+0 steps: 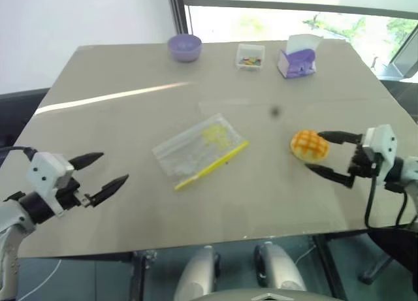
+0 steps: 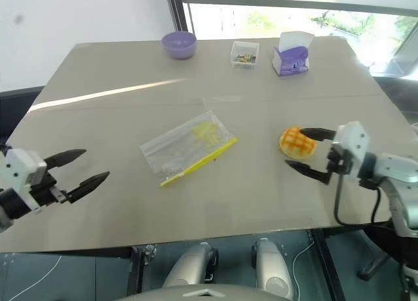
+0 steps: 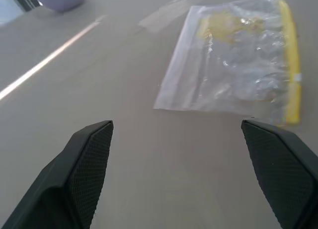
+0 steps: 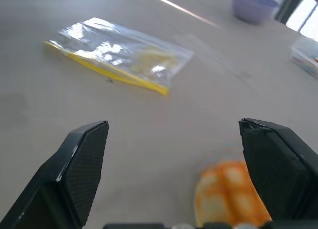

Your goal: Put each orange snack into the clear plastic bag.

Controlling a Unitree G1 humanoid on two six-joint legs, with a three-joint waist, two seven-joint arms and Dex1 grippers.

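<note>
The left arm enters the head view at about 8 o'clock. Its white wrist housing carries the left gripper, which points toward 3 o'clock, roughly level with a slight downward tilt. Its jaws stand wide apart, one black finger above the other, with nothing between them.

The right arm enters at about 4 o'clock. A black cable hangs below its wrist. The right gripper points toward 9 o'clock, nearly level. Its jaws are likewise spread wide, one finger high and one low. Both grippers face inward toward each other across the scene and are well apart.
</note>
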